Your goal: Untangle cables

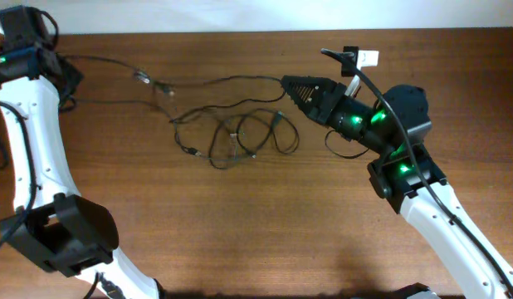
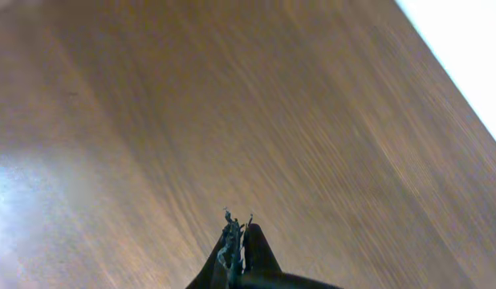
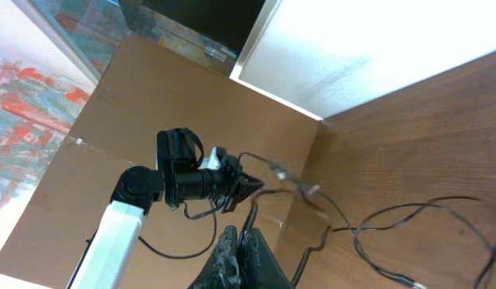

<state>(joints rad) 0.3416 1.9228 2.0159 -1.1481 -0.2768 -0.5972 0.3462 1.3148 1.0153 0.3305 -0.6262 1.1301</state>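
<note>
Cables (image 1: 240, 133) knot at middle of counter (image 1: 240, 241), long axis left-right; right pincer (image 1: 285, 83) fully closed on a strand just right of knot, farther back; left pincer (image 2: 236, 229) closed on far-left end, well apart.

Seemingly a robotics lab; left arm (image 1: 32, 141) and right arm (image 1: 456, 228) flank a wooden table (image 1: 240, 232); cardboard screen (image 3: 176, 88), white wall (image 3: 376, 40) behind.
</note>
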